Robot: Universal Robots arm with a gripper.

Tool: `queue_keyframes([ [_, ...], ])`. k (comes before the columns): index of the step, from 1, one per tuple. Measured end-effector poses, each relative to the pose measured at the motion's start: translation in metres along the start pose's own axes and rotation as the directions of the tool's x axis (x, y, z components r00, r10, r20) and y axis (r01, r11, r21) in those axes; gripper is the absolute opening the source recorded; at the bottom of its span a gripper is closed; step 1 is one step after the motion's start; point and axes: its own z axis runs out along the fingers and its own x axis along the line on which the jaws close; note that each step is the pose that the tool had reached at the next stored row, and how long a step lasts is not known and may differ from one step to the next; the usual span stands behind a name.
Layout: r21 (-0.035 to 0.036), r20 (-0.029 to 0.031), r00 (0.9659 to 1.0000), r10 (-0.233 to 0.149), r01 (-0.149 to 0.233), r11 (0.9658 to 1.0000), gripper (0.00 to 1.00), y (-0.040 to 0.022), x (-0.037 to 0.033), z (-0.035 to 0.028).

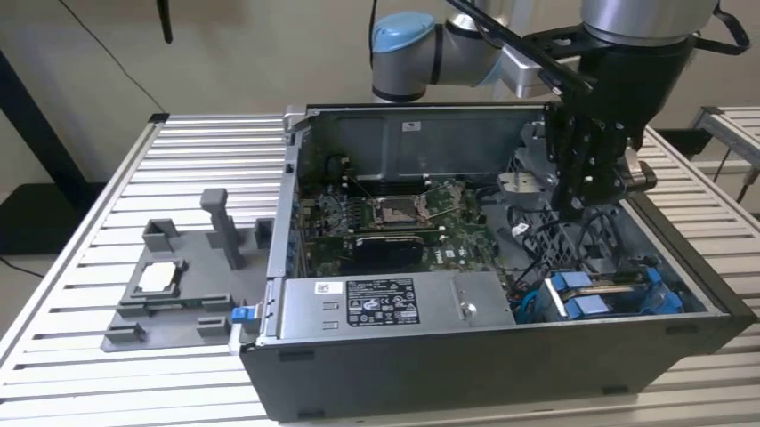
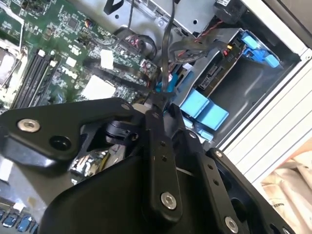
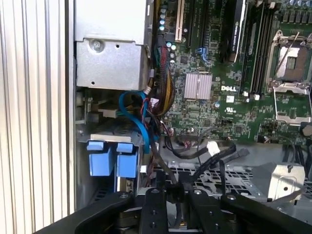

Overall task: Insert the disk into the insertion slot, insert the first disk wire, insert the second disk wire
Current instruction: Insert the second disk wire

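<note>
The fingers [image 2: 157, 141] are pinched together on a thin black wire [image 2: 168, 53]. The wire leaves their tips beside a small blue piece and runs off over the other cables. In the exterior view the fingers [image 1: 585, 191] hang inside the open computer case [image 1: 475, 374], toward the exterior view's right, above a tangle of dark cables [image 1: 558, 249].

Near them, in a corner of the case, the disk [image 1: 608, 290] sits in the slot [image 3: 83, 165], a narrow grey metal cage. What shows of the disk is mostly its bright blue plastic carrier. Two squarish blue tabs [image 3: 111, 158] lie side by side at the mouth of the cage, with a strip of silver-grey metal just behind them. The disk lies flat and in line with the cage walls.

A blue cable [image 3: 139, 117] curves between the cage and the grey power-supply box [image 1: 380, 302], which stands just beside the slot on the exterior view's left. Beyond the box lies the green motherboard [image 1: 392, 222], flat on the bottom of the case.

The black arm [image 1: 618, 53] comes down into the case from above. Outside the case, on the exterior view's left, a grey plastic tray [image 1: 178, 294] with upright posts rests on the slatted metal table [image 1: 71, 356], well apart from the fingers.
</note>
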Motion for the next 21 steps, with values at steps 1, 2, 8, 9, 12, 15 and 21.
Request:
queue_keyframes([
  [1, -0.0003, -0.0055, 1.0, -0.001, 0.001, 1.0, 0.18, 0.0, 0.0, 0.0],
  [2, -0.0007, -0.011, 0.9999, -0.002, 0.002, 1.0, 0.18, 0.0, 0.0, 0.0],
  [8, -0.003, -0.0442, 0.999, -0.007, 0.007, 1.0, 0.18, 0.0001, 0.0, 0.0003],
  [9, -0.0034, -0.0491, 0.9988, -0.008, 0.007, 1.0, 0.18, 0.0002, -0.0002, 0.0006],
  [12, -0.0028, -0.05, 0.9987, -0.008, 0.007, 1.0, 0.18, 0.0008, -0.0013, 0.0019],
  [15, -0.0006, -0.0498, 0.9987, -0.007, 0.007, 1.0, 0.18, 0.0012, -0.0022, 0.0033],
  [21, -0.0002, -0.0565, 0.9984, -0.008, 0.008, 1.0, 0.26, 0.0016, -0.0024, 0.0052],
])
